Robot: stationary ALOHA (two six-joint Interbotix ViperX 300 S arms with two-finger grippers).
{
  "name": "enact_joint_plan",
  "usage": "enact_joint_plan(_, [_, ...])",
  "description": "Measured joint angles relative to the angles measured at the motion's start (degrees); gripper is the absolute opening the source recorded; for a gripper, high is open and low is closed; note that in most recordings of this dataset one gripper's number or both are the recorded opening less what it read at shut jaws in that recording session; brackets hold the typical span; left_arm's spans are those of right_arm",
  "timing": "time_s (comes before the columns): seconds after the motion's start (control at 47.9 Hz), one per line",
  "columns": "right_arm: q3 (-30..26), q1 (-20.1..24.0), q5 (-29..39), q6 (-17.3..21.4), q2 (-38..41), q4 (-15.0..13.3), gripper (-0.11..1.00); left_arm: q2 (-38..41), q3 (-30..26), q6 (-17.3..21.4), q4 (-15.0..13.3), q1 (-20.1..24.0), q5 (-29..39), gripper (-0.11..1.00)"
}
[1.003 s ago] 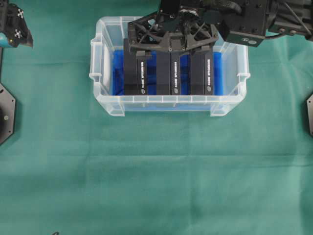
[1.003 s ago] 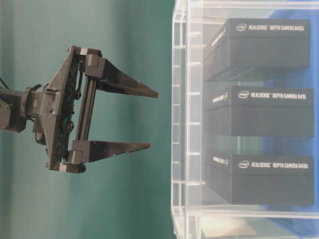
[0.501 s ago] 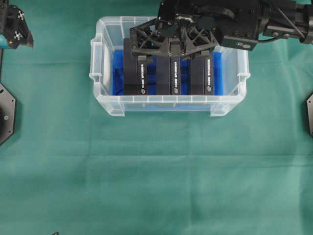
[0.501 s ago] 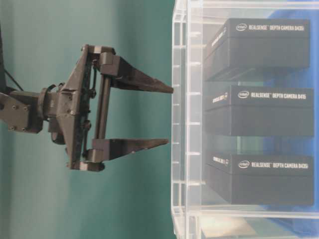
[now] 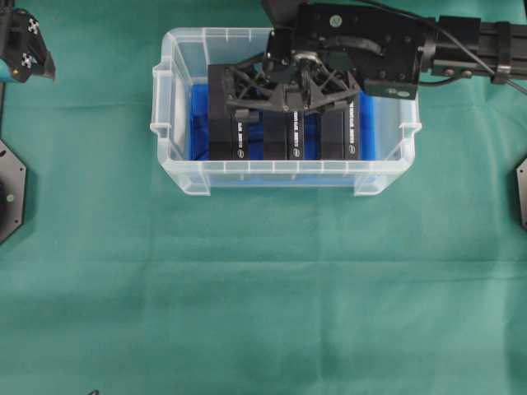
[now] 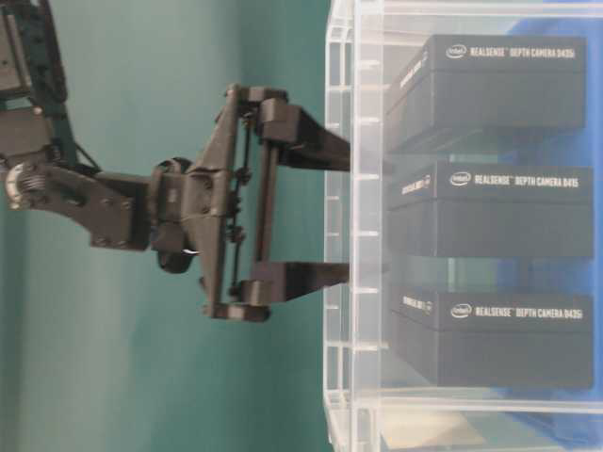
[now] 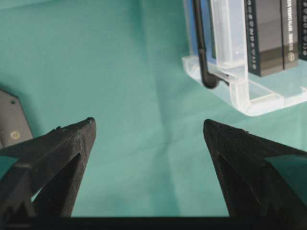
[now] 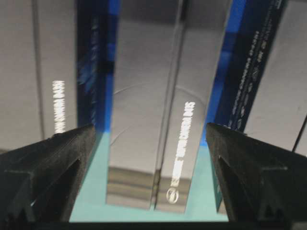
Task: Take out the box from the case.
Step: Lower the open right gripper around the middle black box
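Observation:
The case (image 5: 280,170), a clear plastic bin with a blue floor, holds three black boxes standing side by side. My right gripper (image 5: 290,105) hangs open over the middle box (image 5: 288,141). Seen from table level, its fingers (image 6: 311,151) reach just past the case rim (image 6: 339,282), in line with the gaps on either side of the middle box (image 6: 490,212). The right wrist view has that box (image 8: 148,143) between the spread fingertips of the right gripper (image 8: 149,127), untouched. My left gripper (image 7: 148,120) is open over bare cloth, with the case corner (image 7: 249,96) ahead to its right.
Green cloth (image 5: 263,288) covers the table. The left arm (image 5: 25,49) sits at the far left corner. Black base plates lie at the left edge (image 5: 10,189) and the right edge (image 5: 522,193). A black bar handle is fixed to the case's left side.
My right gripper has come down towards the case, still open, and its fingertips have passed the rim on either side of the middle box. The left gripper has not moved.

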Motion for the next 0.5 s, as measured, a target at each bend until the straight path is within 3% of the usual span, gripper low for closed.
enact_joint_plan(0.501, [4.3,-1.0,-5.7,-0.1,0.9,0.0,0.93,-0.1,-0.1,0.1,0.0,-0.1,0.0,0.94])
